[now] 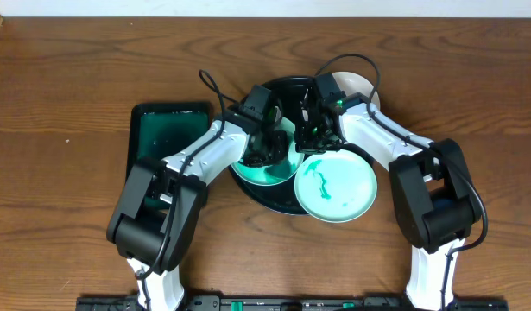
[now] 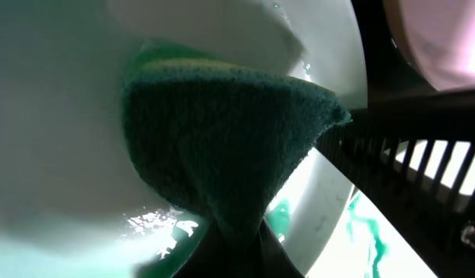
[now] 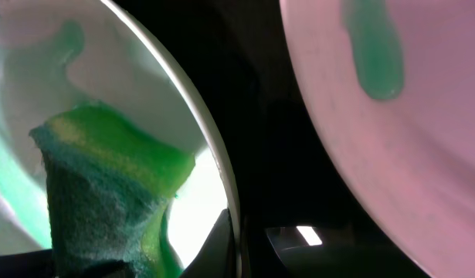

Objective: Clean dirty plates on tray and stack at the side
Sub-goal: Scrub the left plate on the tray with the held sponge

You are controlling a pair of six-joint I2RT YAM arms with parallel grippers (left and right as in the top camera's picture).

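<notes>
My left gripper (image 1: 269, 147) is shut on a green sponge (image 2: 222, 131) and presses it against a mint plate (image 1: 256, 173) inside the round black tray (image 1: 281, 202). My right gripper (image 1: 312, 134) is closed on that plate's rim (image 3: 222, 185), with the sponge (image 3: 106, 193) just to its left. A second mint plate (image 1: 337, 186) with green smears lies over the tray's front right rim. The white plate (image 1: 360, 85) sits behind my right arm, partly hidden.
A dark green rectangular tray (image 1: 166, 130) lies left of the round tray. A pale plate with a green smear (image 3: 391, 116) fills the right of the right wrist view. Both arms crowd over the round tray. Bare wooden table surrounds them.
</notes>
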